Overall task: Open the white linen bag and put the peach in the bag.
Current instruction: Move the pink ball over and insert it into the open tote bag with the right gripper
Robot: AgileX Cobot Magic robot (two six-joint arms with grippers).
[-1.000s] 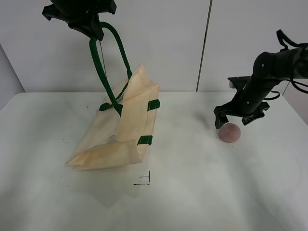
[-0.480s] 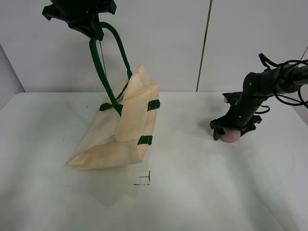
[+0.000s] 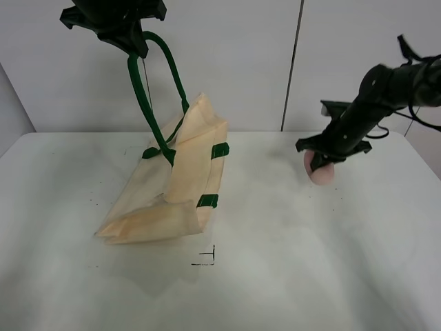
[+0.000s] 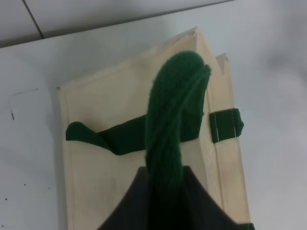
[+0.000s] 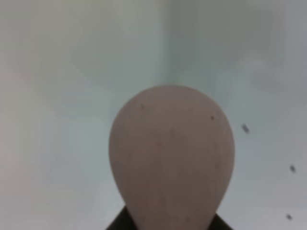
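Peach (image 3: 321, 174) in R gripper (image 3: 320, 161), bag (image 3: 180, 181) strap-hung

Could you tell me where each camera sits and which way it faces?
Exterior high: mounted high, looking down across the table to the wall; shows left gripper holding the bag by its handle, right gripper holding the peach.
Left wrist: on the left arm, looking down the handle onto the bag; dark fingers show.
Right wrist: on the right arm, looking past the peach to the table; gripper edge shows.
Shared: exterior and left wrist, the bag; exterior and right wrist, the peach.
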